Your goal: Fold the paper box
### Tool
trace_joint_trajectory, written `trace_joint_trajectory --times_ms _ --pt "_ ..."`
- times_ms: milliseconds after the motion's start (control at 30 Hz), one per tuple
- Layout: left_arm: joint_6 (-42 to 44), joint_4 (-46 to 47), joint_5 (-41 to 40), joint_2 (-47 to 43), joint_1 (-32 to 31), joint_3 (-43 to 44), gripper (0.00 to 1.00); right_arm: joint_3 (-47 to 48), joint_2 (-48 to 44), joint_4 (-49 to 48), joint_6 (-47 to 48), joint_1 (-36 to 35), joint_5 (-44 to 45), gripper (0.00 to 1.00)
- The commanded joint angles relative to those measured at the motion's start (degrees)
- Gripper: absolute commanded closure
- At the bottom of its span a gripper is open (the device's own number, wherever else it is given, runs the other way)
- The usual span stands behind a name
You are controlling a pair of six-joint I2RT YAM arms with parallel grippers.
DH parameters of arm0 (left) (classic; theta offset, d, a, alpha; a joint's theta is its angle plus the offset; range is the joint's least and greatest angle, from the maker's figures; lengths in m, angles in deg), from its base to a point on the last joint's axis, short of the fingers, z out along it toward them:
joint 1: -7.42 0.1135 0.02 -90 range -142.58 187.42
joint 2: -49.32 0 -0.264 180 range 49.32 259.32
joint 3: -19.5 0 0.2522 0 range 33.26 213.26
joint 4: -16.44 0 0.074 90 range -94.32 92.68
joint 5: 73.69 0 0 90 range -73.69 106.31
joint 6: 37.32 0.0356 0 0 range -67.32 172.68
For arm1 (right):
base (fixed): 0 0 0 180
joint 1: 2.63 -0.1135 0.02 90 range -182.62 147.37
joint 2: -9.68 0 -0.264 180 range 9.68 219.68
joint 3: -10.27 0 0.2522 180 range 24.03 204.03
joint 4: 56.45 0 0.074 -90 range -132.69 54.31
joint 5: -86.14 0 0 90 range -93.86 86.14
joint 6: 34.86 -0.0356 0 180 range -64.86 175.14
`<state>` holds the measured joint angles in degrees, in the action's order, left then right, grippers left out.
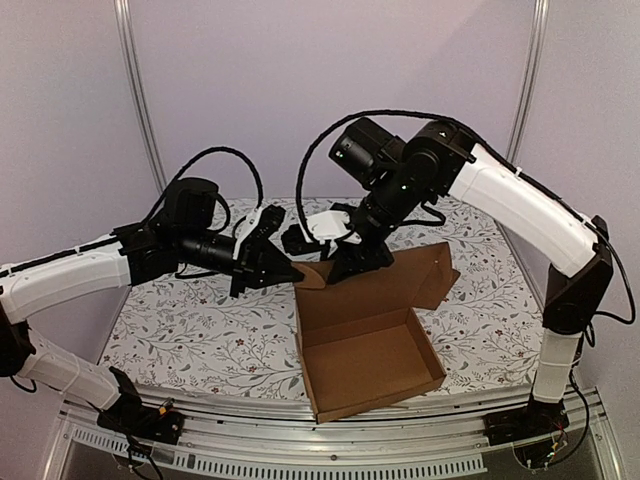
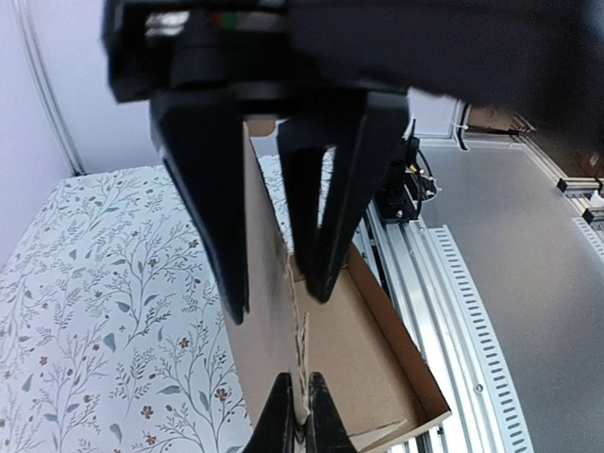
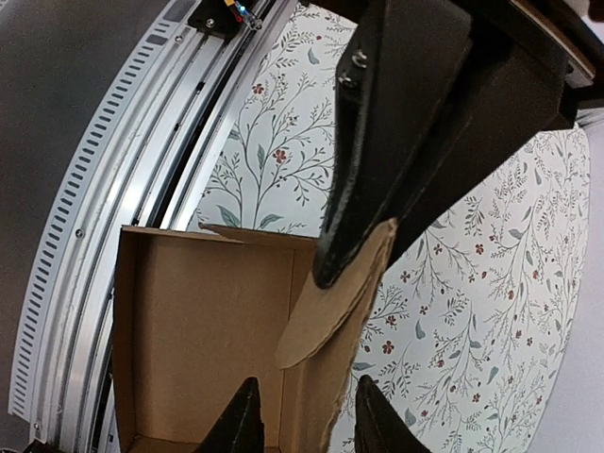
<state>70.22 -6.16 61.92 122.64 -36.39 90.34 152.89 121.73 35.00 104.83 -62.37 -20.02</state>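
Observation:
The paper box (image 1: 370, 345) is a shallow brown cardboard tray on the floral table, with its lid panel (image 1: 432, 272) standing raised behind it. My left gripper (image 1: 297, 272) is at the box's far left corner, shut on the raised lid's left edge; in its own view the left gripper (image 2: 300, 417) pinches the lid's edge (image 2: 269, 311). My right gripper (image 1: 342, 266) sits just beside it at the same corner. In the right wrist view the right gripper (image 3: 307, 425) is open, its fingers standing either side of the lid (image 3: 321, 377) without touching it. A rounded tab (image 3: 326, 316) hangs under the left gripper.
A floral cloth (image 1: 200, 330) covers the table. A slotted aluminium rail (image 1: 330, 445) runs along the near edge, with both arm bases bolted to it. Metal frame posts (image 1: 135, 90) stand at the back corners. The two grippers are nearly touching above the box corner.

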Motion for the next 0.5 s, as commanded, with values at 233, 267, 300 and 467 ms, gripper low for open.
trace_joint_trajectory --times_ms 233,267,300,467 --pt "1.3 0.0 -2.1 -0.6 1.0 -0.6 1.00 -12.1 -24.1 10.0 -1.1 20.2 -5.8 0.55" --pt "1.4 0.0 -2.1 -0.8 1.1 -0.6 1.00 -14.2 -25.6 8.7 -1.2 23.2 -6.2 0.55" --pt "1.5 -0.1 -2.0 -1.0 1.1 -0.6 1.00 -17.7 -27.5 6.9 -1.5 26.4 -6.1 0.54" --pt "1.8 -0.6 -1.5 -1.3 1.6 -0.8 1.00 -30.5 -33.7 -1.3 -2.9 44.6 -11.2 0.56"
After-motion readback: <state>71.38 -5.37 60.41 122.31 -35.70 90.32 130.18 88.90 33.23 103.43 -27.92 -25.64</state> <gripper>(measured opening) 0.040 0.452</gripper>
